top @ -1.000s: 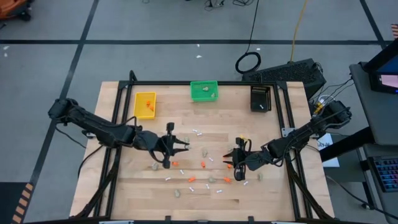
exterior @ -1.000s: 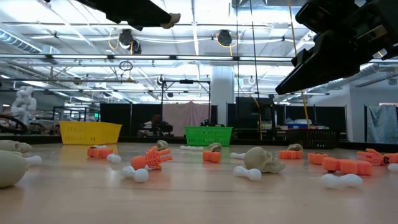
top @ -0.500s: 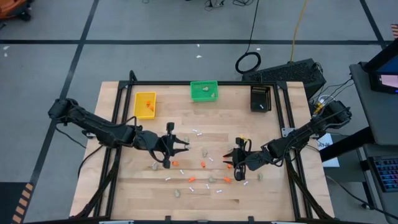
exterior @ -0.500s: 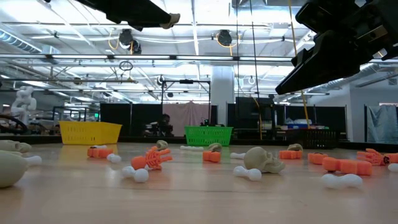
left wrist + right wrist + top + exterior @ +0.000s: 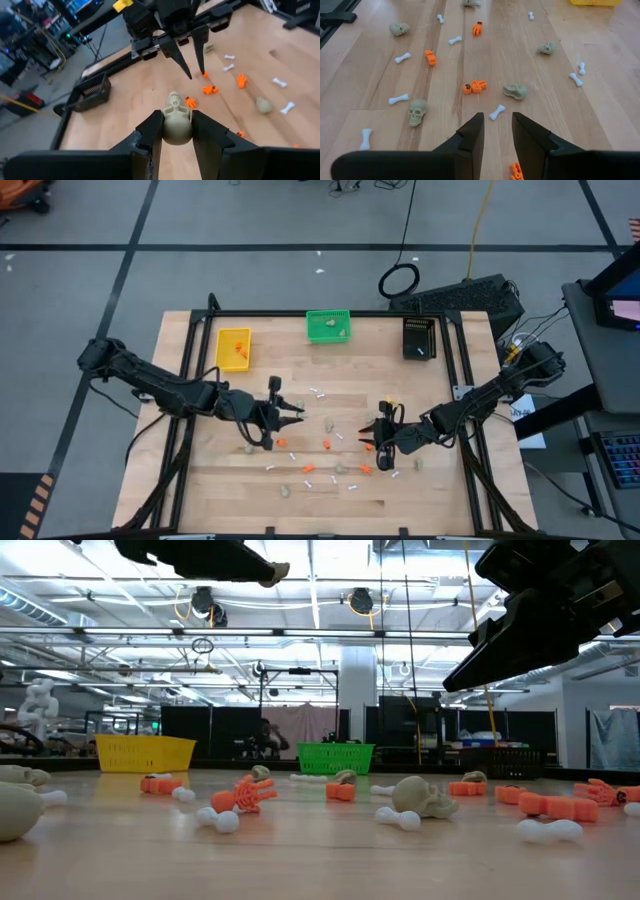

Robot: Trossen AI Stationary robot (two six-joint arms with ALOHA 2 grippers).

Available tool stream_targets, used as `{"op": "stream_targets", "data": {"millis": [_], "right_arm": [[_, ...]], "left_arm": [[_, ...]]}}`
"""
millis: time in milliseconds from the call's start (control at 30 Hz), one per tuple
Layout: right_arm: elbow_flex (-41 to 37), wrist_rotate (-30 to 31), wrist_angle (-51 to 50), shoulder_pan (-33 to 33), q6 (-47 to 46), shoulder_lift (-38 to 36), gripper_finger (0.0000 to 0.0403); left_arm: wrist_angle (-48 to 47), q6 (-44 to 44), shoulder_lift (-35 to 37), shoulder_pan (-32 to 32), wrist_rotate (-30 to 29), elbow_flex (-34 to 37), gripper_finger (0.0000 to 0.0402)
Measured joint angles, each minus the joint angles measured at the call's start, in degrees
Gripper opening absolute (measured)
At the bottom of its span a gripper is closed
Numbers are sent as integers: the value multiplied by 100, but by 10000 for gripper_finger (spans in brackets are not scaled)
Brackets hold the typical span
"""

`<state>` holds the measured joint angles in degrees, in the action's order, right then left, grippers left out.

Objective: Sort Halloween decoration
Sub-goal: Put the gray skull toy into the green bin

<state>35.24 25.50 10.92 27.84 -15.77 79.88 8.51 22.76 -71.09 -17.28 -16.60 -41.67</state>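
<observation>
Gripping a skull [image 5: 176,123], left gripper [image 5: 176,131]

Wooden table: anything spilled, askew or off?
Nothing damaged. Small orange pieces, beige skulls and white bones lie scattered loose over the wooden table, unsorted, not spilled from a bin. Left pincer grips one beige skull above the table; right pincer hovers empty, fingers apart.

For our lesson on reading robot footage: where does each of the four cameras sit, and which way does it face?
High: overhead, straight down on table, both arms.
Low: table height, level toward the green bin; arms overhead.
Left wrist: past left gripper shut on a skull, toward the right gripper.
Right wrist: past open right gripper, onto scattered bones.
Both wrist views show orange pieces.
</observation>
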Motion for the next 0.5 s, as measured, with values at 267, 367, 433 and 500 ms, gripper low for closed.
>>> {"op": "stream_targets", "data": {"millis": [267, 367, 433, 500], "right_arm": [[0, 0, 0, 1, 0, 0, 89], [0, 0, 0, 0, 0, 0, 89], [0, 0, 0, 0, 0, 0, 89], [0, 0, 0, 2, 0, 0, 89]], "left_arm": [[0, 1480, 0, 0, -11, 0, 91], [0, 2177, 0, 0, -15, 0, 91], [0, 2641, 0, 0, -15, 0, 91], [1, 3081, 0, 0, -16, 0, 91]]}}
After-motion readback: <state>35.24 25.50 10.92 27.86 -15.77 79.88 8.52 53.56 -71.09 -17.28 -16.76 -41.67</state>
